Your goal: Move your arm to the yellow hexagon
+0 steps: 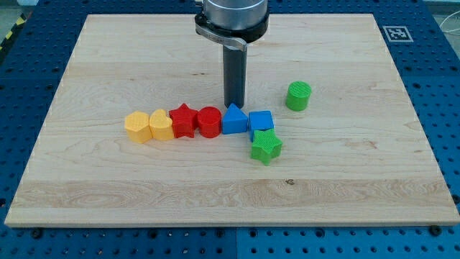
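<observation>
The yellow hexagon (136,126) lies at the left end of a row of blocks on the wooden board (108,57). To its right follow a yellow heart-like block (161,125), a red star (184,120), a red cylinder (209,121), a blue triangle (234,120) and a blue cube (261,121). A green star (266,147) sits just below the blue cube. A green cylinder (298,96) stands apart at the right. My tip (233,106) rests just behind the blue triangle, well to the right of the yellow hexagon.
The arm's grey flange (232,18) hangs over the board's top middle. A black-and-white marker tag (396,33) sits at the board's top right corner. A blue perforated table (445,108) surrounds the board.
</observation>
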